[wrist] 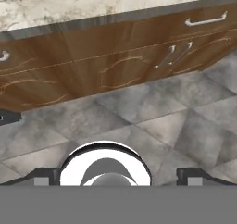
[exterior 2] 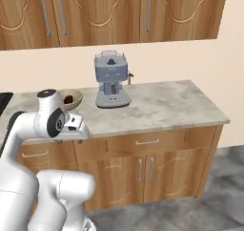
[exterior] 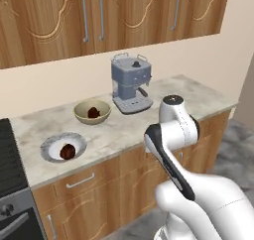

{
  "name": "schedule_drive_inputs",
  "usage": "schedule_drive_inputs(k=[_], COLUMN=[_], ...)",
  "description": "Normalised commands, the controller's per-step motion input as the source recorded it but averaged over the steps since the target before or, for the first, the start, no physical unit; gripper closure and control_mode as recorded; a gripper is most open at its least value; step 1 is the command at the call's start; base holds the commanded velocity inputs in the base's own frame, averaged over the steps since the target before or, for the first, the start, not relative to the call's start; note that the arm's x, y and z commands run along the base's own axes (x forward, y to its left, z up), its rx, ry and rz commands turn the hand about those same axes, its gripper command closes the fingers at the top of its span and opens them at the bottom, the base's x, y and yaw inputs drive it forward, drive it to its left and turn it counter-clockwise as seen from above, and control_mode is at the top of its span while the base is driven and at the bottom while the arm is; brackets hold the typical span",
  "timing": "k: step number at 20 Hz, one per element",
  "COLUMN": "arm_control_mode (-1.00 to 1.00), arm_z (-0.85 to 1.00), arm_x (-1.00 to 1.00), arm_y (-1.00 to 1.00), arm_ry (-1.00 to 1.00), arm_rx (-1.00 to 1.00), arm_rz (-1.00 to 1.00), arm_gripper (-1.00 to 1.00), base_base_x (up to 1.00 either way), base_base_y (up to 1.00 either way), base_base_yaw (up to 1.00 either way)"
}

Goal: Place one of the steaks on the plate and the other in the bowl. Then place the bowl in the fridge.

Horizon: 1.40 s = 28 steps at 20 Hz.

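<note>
Base views flanking counter (exterior: 149,130) obliquely

Steak (exterior: 68,150) on plate (exterior: 51,146), second steak (exterior: 93,112) in bowl (exterior: 82,115); coffee machine (exterior: 130,83) just beside bowl on counter (exterior: 168,97).

On the counter (exterior: 149,130), the bowl (exterior: 92,112) sat just left of the coffee machine (exterior: 130,84), one steak (exterior: 94,112) inside. The plate (exterior: 63,147) lay nearer the front edge, holding the other steak (exterior: 67,150).

Marbled stone counter (exterior: 149,120), olive bowl (exterior: 92,112), white plate (exterior: 63,147), grey coffee machine (exterior: 130,83) standing on it
</note>
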Motion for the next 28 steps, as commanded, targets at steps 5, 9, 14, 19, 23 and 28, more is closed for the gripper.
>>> schedule_drive_inputs(k=[5,9,14,19,23,28], arm_control_mode=[1.0,1.0,1.0,1.0,-1.0,-1.0], arm_z=[0.0,0.0,0.0,0.0,0.0,-0.1], arm_x=[0.0,0.0,0.0,0.0,0.1,0.23], arm_y=[0.0,0.0,0.0,0.0,0.01,0.02], arm_ry=[0.0,0.0,0.0,0.0,0.0,-0.01], arm_rx=[0.0,0.0,0.0,0.0,0.0,0.36], arm_rz=[0.0,0.0,0.0,0.0,0.02,-0.25], arm_gripper=[-1.0,-1.0,-1.0,-1.0,-1.0,-1.0], base_base_x=[0.75,0.62,0.5,0.0,0.0,0.0], base_base_y=[-0.11,-0.18,-0.55,0.0,0.0,0.0], base_base_yaw=[0.42,0.42,0.05,0.0,0.0,0.0])
